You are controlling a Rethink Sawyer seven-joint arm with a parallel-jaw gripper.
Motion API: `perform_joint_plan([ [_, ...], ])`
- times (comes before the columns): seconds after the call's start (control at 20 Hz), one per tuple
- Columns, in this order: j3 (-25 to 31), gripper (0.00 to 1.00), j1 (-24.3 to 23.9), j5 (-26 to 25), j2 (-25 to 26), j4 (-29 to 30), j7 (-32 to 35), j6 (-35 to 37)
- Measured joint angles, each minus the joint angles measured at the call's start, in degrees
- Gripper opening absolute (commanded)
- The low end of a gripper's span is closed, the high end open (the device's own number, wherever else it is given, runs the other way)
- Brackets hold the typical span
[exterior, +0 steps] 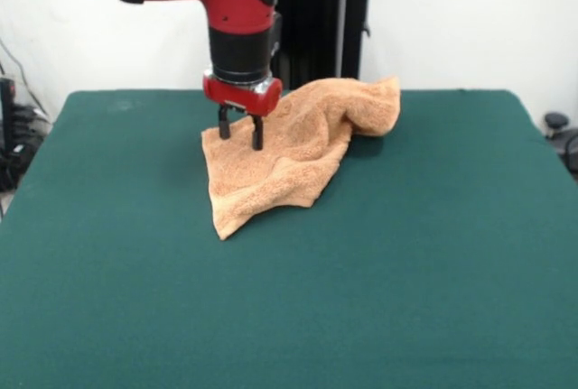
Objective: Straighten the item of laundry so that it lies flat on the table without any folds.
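The light orange-tan towel lies crumpled on the dark green table, toward the far middle. Its right end is bunched up in a raised fold near the table's far edge, and its left part spreads down to a corner pointing at the near side. My gripper hangs from the red arm above the towel's left far corner. Its two black fingers stand apart, open, with the tips at or just above the cloth. Nothing is held between them.
The robot's black pedestal stands behind the table's far edge. Cables and dark equipment show at the left edge, and a dark object lies off the table's right side.
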Motion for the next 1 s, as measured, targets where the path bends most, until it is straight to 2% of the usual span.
perform_joint_plan([
  [0.35,-1.9,1.0,1.4,0.0,0.1,0.0,0.0,-2.3],
  [1.0,-0.6,1.0,-1.1,0.1,0.1,0.7,0.0,-2.9],
])
